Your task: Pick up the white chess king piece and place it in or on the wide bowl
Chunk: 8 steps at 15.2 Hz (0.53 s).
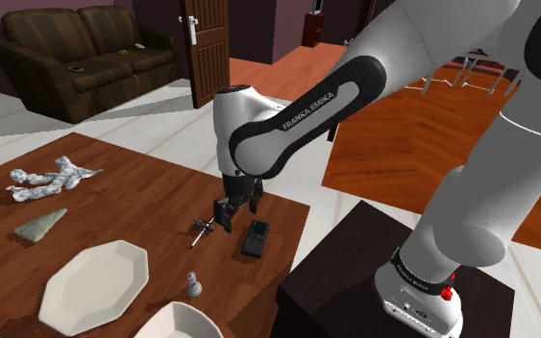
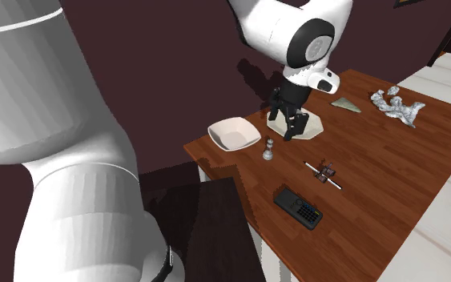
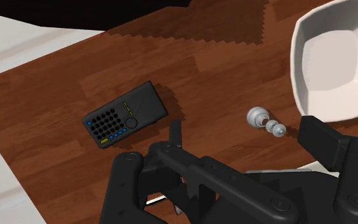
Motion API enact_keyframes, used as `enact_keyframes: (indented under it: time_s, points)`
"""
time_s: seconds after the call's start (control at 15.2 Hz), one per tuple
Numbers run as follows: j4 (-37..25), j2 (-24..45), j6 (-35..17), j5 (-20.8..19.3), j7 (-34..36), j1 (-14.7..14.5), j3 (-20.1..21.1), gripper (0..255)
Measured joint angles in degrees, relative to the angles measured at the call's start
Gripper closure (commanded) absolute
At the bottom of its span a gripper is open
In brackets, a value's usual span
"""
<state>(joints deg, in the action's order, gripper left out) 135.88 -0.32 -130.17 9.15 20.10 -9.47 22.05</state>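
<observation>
The white chess king [image 1: 193,283] stands upright on the wooden table [image 1: 134,206], close to a white squarish bowl [image 1: 177,323] at the near edge. In the second exterior view the king [image 2: 269,149] stands just right of the bowl [image 2: 233,133]. My black gripper [image 1: 234,216] hangs above the table, open and holding nothing, beside a dark calculator-like remote [image 1: 255,238]. In the wrist view the king [image 3: 264,121] shows between the spread fingers of the gripper [image 3: 247,135], well below them, with the bowl [image 3: 336,63] beyond it.
A white octagonal plate [image 1: 95,286] lies beside the bowl. A small metal object [image 1: 201,231], a grey wedge [image 1: 40,226] and crumpled foil [image 1: 52,180] also lie on the table. The remote [image 3: 125,114] lies near the table edge. A sofa [image 1: 86,53] stands behind.
</observation>
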Motion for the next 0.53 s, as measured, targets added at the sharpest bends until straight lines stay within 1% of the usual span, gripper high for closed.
enact_keyframes:
  time_s: [0.26,0.4,0.53]
  points:
    - [-4.96,9.17,-3.51,-4.56,5.62,-1.73,0.76,0]
    - [-7.51,13.78,-5.17,-6.93,8.52,-3.16,0.67,0]
    - [-11.51,18.73,-5.67,-9.45,11.29,-4.87,0.08,0]
